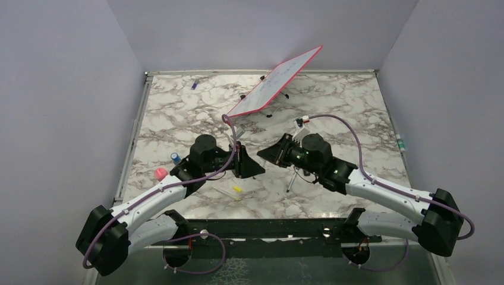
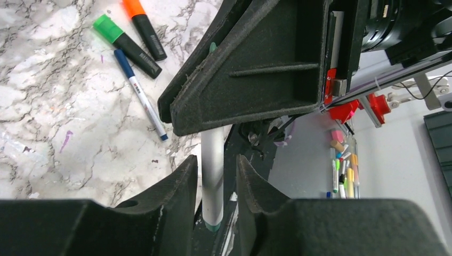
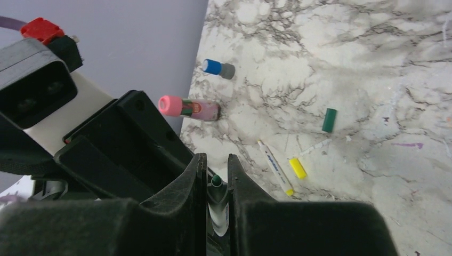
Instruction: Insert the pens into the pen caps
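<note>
A thin white-barrelled pen (image 2: 212, 154) hangs in the air over the middle of the marble tabletop (image 1: 333, 107), a little toward its near edge, caught between two arms. The right gripper (image 3: 217, 164) is clamped tight on the barrel just behind the green tip (image 3: 216, 182). The left gripper (image 2: 216, 165) has its fingers slightly apart on either side of the other end, with a dark gap on one side, so it looks to be guiding the pen more than holding it.

This reads as a hand-over ahead of capping, and the main concern is keeping the pen straight. The left gripper should probably back off along the line of the barrel, not sideways, so a trailing finger does not tip the pen within the right gripper's narrow hold. The tip pokes out only a little past the right fingers, which should help keep the pen from bending when it is pushed in.

The likely match, a green cap (image 3: 329, 120), lies on its side on the tabletop, apart from a yellow cap (image 3: 297, 168) that sits just beside a yellow-ended pen (image 3: 273, 165). Lying flat and loose, the green cap would likely skate away from a push, so it wants lifting and holding first.

A blue-ended pen (image 2: 141, 96), a green highlighter (image 2: 125, 45) and an orange highlighter (image 2: 144, 26) lie close together on the marble.
</note>
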### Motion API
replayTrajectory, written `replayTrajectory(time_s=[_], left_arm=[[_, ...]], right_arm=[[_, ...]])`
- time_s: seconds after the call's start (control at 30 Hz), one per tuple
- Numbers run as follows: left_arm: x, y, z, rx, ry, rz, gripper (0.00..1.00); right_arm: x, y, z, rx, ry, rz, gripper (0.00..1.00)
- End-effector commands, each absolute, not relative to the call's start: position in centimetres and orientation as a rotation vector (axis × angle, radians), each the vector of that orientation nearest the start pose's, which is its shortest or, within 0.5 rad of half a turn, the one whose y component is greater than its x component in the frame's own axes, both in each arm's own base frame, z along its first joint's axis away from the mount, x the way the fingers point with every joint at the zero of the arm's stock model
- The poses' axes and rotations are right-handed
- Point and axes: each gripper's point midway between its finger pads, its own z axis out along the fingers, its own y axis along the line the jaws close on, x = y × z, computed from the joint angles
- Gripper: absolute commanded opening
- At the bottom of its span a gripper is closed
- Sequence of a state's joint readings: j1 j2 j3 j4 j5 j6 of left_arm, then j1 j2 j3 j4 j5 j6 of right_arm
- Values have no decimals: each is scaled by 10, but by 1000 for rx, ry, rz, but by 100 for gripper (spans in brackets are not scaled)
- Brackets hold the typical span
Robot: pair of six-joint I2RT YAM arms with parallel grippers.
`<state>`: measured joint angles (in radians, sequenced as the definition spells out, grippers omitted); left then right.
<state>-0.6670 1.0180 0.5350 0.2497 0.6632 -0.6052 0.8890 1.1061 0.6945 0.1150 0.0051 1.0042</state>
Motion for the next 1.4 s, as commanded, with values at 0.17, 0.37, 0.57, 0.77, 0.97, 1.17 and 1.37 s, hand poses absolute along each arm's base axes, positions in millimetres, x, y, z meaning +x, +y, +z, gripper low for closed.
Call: replayTrajectory(time_s=[0.17, 0.37, 0.57, 0.77, 0.97, 1.17, 1.37], left_arm=[[157, -298, 232, 600, 1835, -1582, 33], [154, -300, 240, 591, 1815, -1629, 26], [151, -297, 246, 587, 1788, -1628, 14], [157, -291, 247, 541, 1772, -1573, 0], [196, -260, 232, 342, 1872, -1208, 0], [232, -193, 240, 112, 1863, -760, 0], [235, -164, 283, 87, 1680, -654, 0]], right_arm=[[196, 334, 258, -114, 1884, 1422, 1], [188, 341, 262, -212, 1846, 1468, 1], [183, 346, 263, -256, 1836, 1505, 1], [181, 347, 265, -275, 1833, 1509, 24], [183, 330, 267, -254, 1801, 1434, 58], [188, 313, 233, -267, 1873, 1272, 61], [210, 307, 166, -240, 2067, 1035, 61]])
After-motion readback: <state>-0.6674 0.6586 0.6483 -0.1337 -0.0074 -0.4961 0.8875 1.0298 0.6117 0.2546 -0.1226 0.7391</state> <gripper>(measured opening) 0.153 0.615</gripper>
